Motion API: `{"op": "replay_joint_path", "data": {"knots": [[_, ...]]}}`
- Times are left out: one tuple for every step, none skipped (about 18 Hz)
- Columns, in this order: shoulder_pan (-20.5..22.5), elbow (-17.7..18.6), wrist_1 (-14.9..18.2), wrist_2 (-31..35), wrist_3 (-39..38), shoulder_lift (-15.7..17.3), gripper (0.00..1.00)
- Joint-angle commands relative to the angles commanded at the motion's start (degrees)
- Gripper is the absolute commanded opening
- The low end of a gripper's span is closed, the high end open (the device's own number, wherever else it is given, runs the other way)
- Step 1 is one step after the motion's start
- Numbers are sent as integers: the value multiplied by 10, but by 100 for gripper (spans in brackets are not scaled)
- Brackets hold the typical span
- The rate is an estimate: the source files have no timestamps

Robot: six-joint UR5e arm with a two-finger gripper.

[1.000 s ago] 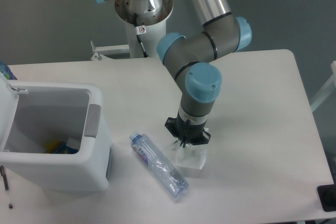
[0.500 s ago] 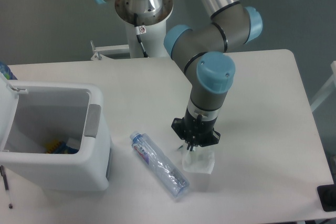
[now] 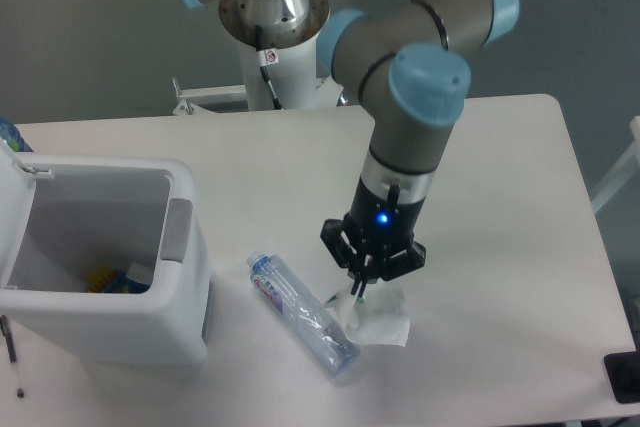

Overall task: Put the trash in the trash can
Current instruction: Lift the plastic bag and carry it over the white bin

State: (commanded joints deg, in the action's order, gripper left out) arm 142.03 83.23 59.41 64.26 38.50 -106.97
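The trash is two pieces, one on the white table. A crushed clear water bottle (image 3: 300, 313) with a bluish label lies diagonally at the front. A crumpled translucent white wrapper (image 3: 378, 318) hangs in the air, clear of the bottle. My gripper (image 3: 361, 285) points down with its fingers pinched on the wrapper's top, a blue light glowing on its body. The trash can (image 3: 186, 296), white and boxy with grey inner walls, stands open at the left, well away from the gripper.
Something yellow and blue (image 3: 108, 278) lies inside the can. Its hinged lid (image 3: 12, 159) stands up at the far left. A dark pen (image 3: 11, 345) lies at the front left edge and a black block (image 3: 624, 377) at the front right corner. The arm's base (image 3: 272, 9) is at the back.
The gripper has risen from the table with the wrapper pinched in it. The wrapper now hangs in the air, clear of the bottle. The bottle and can have not moved.
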Motion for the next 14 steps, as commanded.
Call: {"op": "replay_joint_path", "data": {"knots": [[-1, 0, 0, -11, -4, 5, 7], [-3, 0, 0, -20, -10, 11, 7], [-3, 0, 0, -27, -15, 18, 7], [-5, 0, -1, -33, -19, 25, 7], [-11, -3, -1, -40, -25, 31, 7], [-12, -6, -1, -47, -34, 34, 7], [-13, -8, -1, -53, -45, 40, 7], [-16, -8, -2, -58, -57, 45, 7], [-24, -10, -3, -62, -68, 52, 7], [-32, -14, -3, -62, -78, 55, 7], [-43, -18, -3, -63, -87, 61, 7], [-50, -18, -4, -63, -95, 67, 7], [-55, -19, -4, -63, -102, 74, 7], [-62, -18, -4, -63, -108, 80, 7]]}}
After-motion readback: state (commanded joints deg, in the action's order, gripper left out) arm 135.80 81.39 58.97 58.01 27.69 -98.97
